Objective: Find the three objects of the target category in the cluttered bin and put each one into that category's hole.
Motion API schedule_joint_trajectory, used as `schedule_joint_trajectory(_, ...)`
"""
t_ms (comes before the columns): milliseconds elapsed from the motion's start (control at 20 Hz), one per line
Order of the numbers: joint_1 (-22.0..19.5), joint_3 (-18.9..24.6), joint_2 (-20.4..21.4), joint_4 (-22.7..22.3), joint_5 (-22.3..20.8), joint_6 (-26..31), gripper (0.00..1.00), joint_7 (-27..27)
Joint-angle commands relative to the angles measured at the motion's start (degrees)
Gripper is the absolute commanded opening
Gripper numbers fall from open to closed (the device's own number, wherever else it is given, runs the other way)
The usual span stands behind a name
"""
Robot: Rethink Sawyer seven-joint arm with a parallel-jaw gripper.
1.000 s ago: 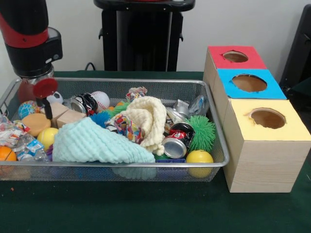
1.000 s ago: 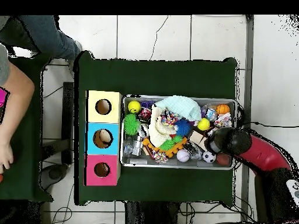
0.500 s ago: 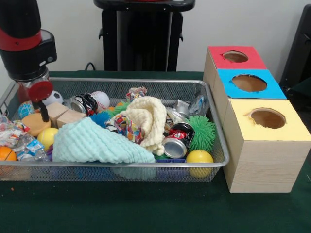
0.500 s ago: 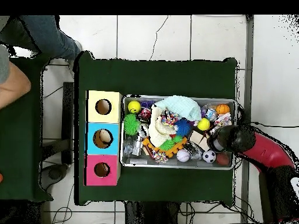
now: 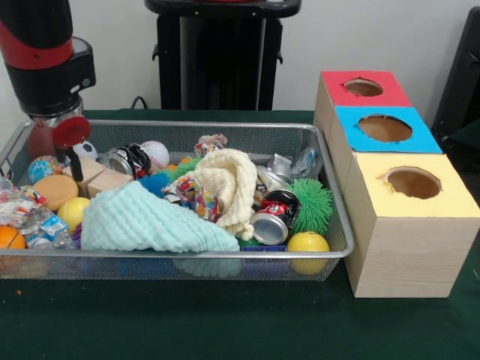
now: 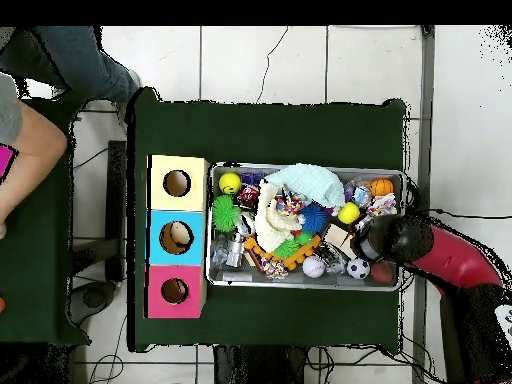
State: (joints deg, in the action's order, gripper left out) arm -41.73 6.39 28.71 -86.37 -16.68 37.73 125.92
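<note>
Sorting cell at one moment of the search. The wire bin [image 5: 330, 251] stood on the green counter [image 5: 225, 322], heaped with balls, crushed cans, wrappers, wooden blocks and two cloths. Just beside its end stood three boxes with round holes in their tops: the yellow box [image 5: 420, 225] nearest the camera, the blue box [image 5: 386, 129] behind it, the red box [image 5: 364, 88] farthest. The hand [image 5: 70, 161] hung over the opposite end of the bin, at the picture's left in the front view, its dark tip reaching down among a soccer ball [image 5: 85, 150], a wooden block [image 5: 90, 171] and an orange disc [image 5: 55, 191]. Whether the hand was released or clenched could not be told, since only one dark tip showed below the red part of the wrist; nothing could be seen in its grip.

The target category was not evident. If it was balls, candidates lay near the hand: the soccer ball just behind it, a baseball [image 5: 155, 154] farther along, a yellow ball [image 5: 72, 212] toward the camera. Another yellow ball [image 5: 308, 243] lay at the box end.

The governing relation: all three holes lay the whole length of the bin away from the hand, so any delivery would probably call for a lift clear of the rim and a traverse along the bin's long axis.
</note>
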Motion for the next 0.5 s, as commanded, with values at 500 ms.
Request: schedule_joint_trajectory(500,6.0,0.7,1.3,-6.4,-1.9,-2.1,1.0,1.0)
